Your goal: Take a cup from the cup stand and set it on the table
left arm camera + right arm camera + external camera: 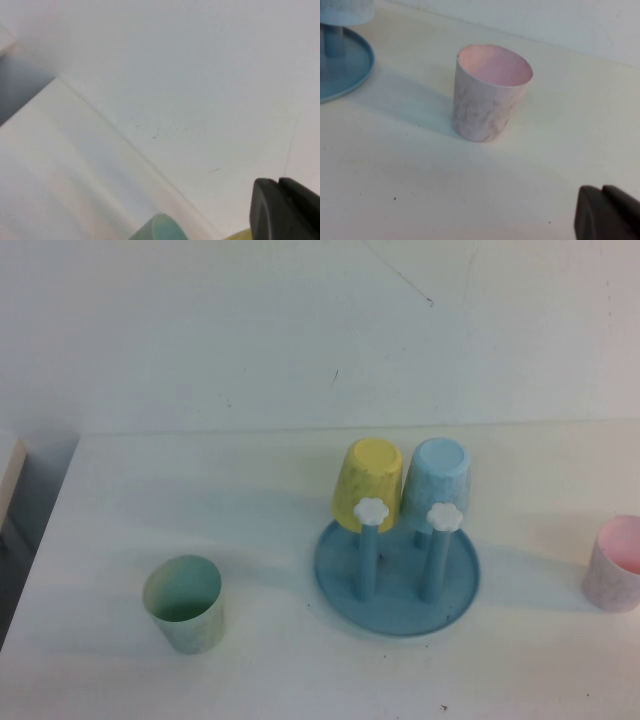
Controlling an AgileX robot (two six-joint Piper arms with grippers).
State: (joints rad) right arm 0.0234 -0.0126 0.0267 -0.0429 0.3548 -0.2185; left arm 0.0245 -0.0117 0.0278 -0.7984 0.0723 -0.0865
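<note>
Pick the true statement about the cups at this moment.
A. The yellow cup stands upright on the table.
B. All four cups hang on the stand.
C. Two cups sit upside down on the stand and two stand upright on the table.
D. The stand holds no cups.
C: the yellow cup and light blue cup sit inverted on the cup stand, while the green cup and pink cup stand upright on the table.

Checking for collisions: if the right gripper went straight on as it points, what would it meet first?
Probably the pink cup, upright on the table. The shut right gripper points roughly that way; depth is unclear.
</note>
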